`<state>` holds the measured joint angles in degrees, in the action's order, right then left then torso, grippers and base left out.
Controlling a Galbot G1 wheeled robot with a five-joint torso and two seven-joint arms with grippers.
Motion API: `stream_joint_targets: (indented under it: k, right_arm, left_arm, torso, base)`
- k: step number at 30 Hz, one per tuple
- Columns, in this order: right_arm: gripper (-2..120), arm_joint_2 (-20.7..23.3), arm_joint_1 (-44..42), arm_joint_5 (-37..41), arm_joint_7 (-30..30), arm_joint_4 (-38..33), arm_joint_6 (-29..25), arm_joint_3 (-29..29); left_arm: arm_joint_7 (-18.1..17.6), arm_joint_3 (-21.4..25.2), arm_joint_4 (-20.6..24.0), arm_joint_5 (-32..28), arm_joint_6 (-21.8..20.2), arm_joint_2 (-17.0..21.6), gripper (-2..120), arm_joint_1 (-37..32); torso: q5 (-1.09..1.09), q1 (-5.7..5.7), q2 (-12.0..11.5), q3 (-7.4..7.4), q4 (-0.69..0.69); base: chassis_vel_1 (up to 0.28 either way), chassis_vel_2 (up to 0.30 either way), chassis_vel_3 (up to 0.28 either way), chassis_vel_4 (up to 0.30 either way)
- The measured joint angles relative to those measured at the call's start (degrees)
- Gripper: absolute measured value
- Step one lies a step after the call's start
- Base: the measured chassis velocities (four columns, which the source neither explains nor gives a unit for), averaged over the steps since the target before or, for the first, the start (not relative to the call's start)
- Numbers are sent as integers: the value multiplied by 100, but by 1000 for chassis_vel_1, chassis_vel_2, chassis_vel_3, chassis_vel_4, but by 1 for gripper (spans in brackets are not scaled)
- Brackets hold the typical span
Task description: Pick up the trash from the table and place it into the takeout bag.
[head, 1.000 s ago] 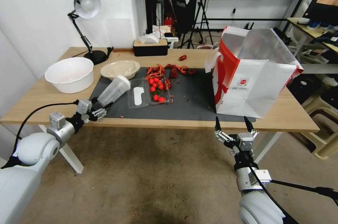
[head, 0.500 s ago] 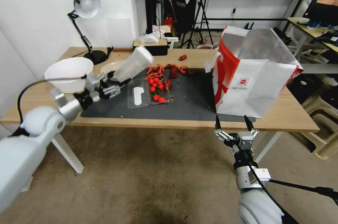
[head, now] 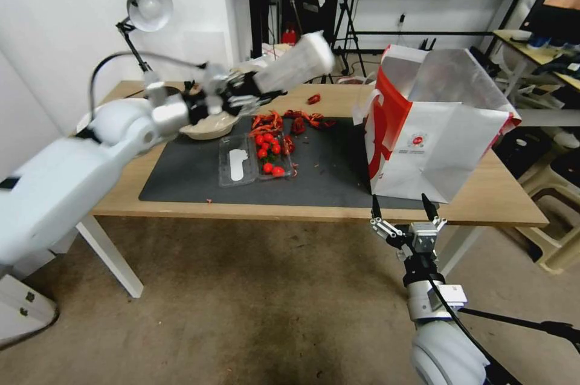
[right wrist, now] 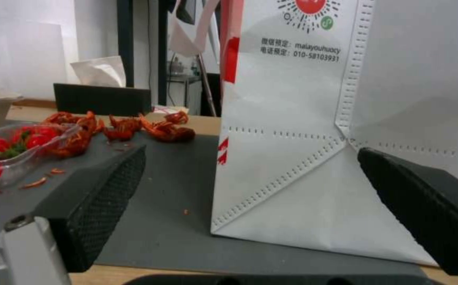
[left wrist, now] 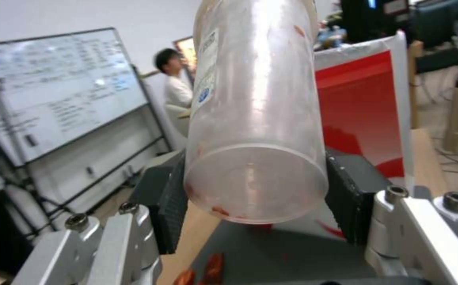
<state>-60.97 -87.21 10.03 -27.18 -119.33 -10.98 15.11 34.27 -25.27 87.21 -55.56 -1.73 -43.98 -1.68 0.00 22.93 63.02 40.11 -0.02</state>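
Left gripper [head: 241, 95] is pinching the clear cup's [head: 294, 64] base, lid end sticking out toward the takeout bag [head: 435, 131], up over the desk's [head: 314, 207] back edge. Right gripper [head: 403, 211] is sitting spread at the front edge.

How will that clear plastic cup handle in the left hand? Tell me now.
The clear plastic cup probably weighs little: it looks empty apart from red smears. Its smooth round wall, clamped near the base by the left hand, could slip or swivel. Thin plastic may dent if squeezed harder. It is carried tilted above the light-wood table, short of the white-and-red takeout bag.
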Motion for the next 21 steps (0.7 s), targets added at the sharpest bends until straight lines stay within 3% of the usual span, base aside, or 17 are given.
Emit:
stream_joint_targets:
  k: [8,11,12,15,21]
  right_arm:
    - [100,-18,2,-6,-5,7,1,19]
    - [100,-38,-14,-22,-12,8,0,41]
    - [100,-38,-14,-22,-12,8,0,41]
    - [100,-50,-28,-35,-17,8,-5,60]
    - [100,-41,-18,-35,-20,3,-13,74]
  left_arm:
    - [-39,-935,-610,-201,-152,-790,54,1172]
    - [-39,-1297,-1027,-314,-206,-1368,54,1689]
    - [-39,-1297,-1027,-314,-206,-1368,54,1689]
    - [-40,-1624,-1362,-440,-265,-1981,54,2061]
    - [-48,-2041,-1739,-504,-297,-2541,54,2384]
  torso:
    - [1,-1,0,0,3]
    - [2,-1,0,0,1]
    - [2,-1,0,0,1]
    - [2,-1,0,0,-1]
    - [1,-1,0,-1,0]
  base:
    - [0,0,0,0]
    - [0,0,0,0]
    - [0,0,0,0]
    - [0,0,0,0]
    - [0,0,0,0]
